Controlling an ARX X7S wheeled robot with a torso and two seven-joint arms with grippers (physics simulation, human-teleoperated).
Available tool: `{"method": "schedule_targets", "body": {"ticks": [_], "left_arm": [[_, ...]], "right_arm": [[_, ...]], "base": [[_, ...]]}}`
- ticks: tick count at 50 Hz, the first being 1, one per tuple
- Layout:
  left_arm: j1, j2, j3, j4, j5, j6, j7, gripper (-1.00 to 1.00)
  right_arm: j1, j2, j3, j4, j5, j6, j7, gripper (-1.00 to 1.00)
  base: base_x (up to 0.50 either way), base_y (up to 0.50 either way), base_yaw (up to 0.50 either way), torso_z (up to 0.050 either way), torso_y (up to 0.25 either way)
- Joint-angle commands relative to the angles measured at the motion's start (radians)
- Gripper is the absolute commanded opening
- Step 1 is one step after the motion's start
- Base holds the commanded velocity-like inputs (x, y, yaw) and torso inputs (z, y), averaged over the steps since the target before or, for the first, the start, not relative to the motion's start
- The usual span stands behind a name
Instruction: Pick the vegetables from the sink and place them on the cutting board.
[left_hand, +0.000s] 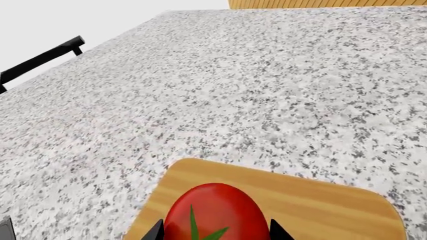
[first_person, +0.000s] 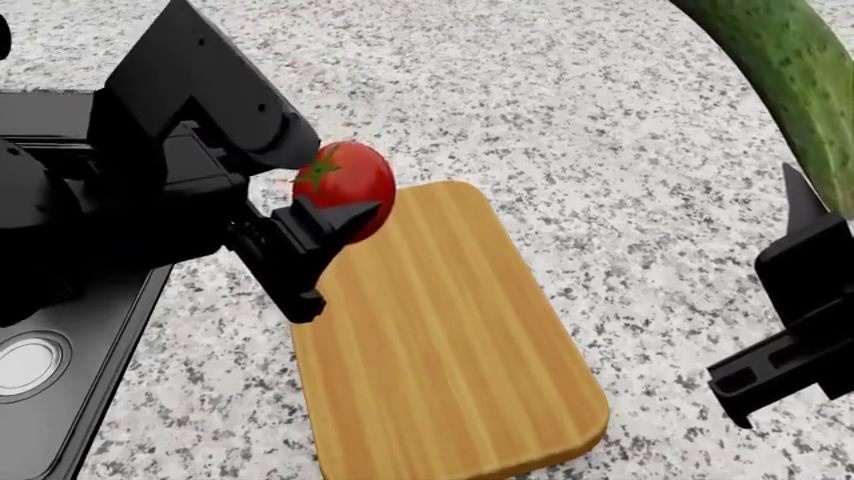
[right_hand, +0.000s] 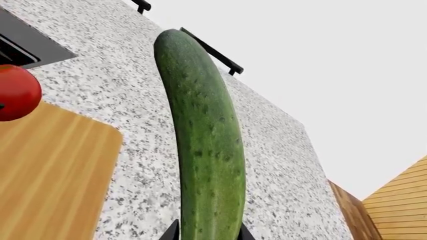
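Note:
My left gripper (first_person: 334, 215) is shut on the red tomato (first_person: 350, 183) and holds it over the far left corner of the wooden cutting board (first_person: 441, 350). In the left wrist view the tomato (left_hand: 215, 212) sits between the black fingertips above the board (left_hand: 320, 210). My right gripper (right_hand: 208, 234) is shut on the green cucumber (right_hand: 203, 135), held in the air to the right of the board; the cucumber (first_person: 787, 80) shows at the head view's top right. The black sink (first_person: 40, 400) lies at the left, partly hidden by my left arm.
Speckled granite countertop (first_person: 601, 150) surrounds the board. A silver drain (first_person: 24, 362) shows in the sink basin. Black cabinet handles (left_hand: 40, 60) lie past the counter edge. A wooden surface (left_hand: 320, 4) stands at the counter's far side.

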Motion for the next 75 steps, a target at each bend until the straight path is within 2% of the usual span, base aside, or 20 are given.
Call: {"method": "schedule_targets", "body": {"ticks": [1, 14, 41, 50, 57, 67, 75], "left_arm": [[0.017, 0.007, 0.017, -0.009, -0.004, -0.002, -0.011, -1.0], [0.033, -0.023, 0.033, 0.022, -0.013, -0.027, -0.023, -1.0], [0.056, -0.01, 0.062, 0.035, -0.011, -0.039, -0.02, -1.0], [0.065, -0.014, 0.074, 0.042, -0.007, -0.043, -0.014, -1.0], [0.074, -0.014, 0.078, 0.048, -0.013, -0.045, -0.013, -1.0], [0.083, -0.016, 0.083, 0.055, -0.02, -0.051, -0.021, -1.0], [0.092, -0.015, 0.091, 0.052, -0.019, -0.051, -0.018, -1.0]], "right_arm": [[0.017, -0.011, 0.006, 0.005, 0.011, 0.014, 0.014, -1.0], [0.006, -0.006, 0.01, 0.002, 0.0, 0.011, 0.005, -1.0], [0.038, -0.026, 0.012, 0.023, 0.055, 0.037, 0.048, -1.0], [-0.075, 0.031, 0.014, -0.028, -0.101, -0.049, -0.068, -1.0], [-0.091, 0.04, 0.014, -0.039, -0.116, -0.063, -0.076, -1.0], [0.028, -0.019, 0.015, 0.011, 0.059, 0.031, 0.053, -1.0], [0.012, -0.013, 0.019, 0.006, 0.035, 0.024, 0.033, -1.0]], "base": [[0.0, 0.0, 0.0, 0.0, 0.0], [0.0, 0.0, 0.0, 0.001, 0.001], [0.0, 0.0, 0.0, 0.0, 0.0], [0.0, 0.0, 0.0, 0.0, 0.001], [0.0, 0.0, 0.0, 0.0, 0.0], [0.0, 0.0, 0.0, 0.0, 0.0], [0.0, 0.0, 0.0, 0.0, 0.001]]}}
